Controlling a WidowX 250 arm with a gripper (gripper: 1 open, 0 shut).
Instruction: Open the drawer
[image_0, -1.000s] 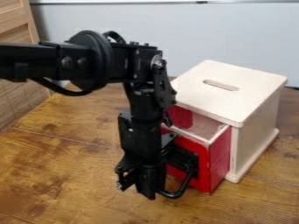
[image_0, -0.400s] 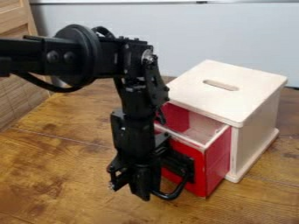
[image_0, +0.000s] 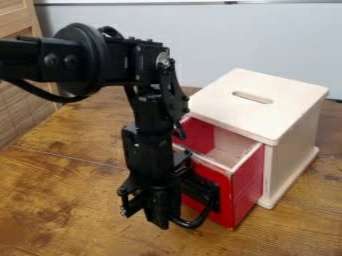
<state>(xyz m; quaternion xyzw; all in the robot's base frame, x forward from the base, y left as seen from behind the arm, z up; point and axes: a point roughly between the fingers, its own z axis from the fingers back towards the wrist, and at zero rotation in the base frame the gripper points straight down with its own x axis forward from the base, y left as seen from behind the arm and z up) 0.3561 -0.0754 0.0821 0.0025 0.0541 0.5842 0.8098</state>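
The drawer (image_0: 238, 182) has a red front and stands pulled partway out of a pale wooden cube (image_0: 274, 115) with a slot on top. Its pale inner side wall shows. A black wire loop handle (image_0: 201, 212) sticks out from the red front toward the lower left. My black gripper (image_0: 156, 215) points straight down at that handle, shut on the loop. The fingertips are dark against the handle and hard to separate from it.
The cube rests on a worn wooden tabletop (image_0: 54, 190). A pale wooden crate (image_0: 16, 60) stands at the far left, behind the arm. A plain light wall lies behind the cube.
The arm and gripper have shifted slightly left and toward the camera, and the drawer has come out a little further with the handle.
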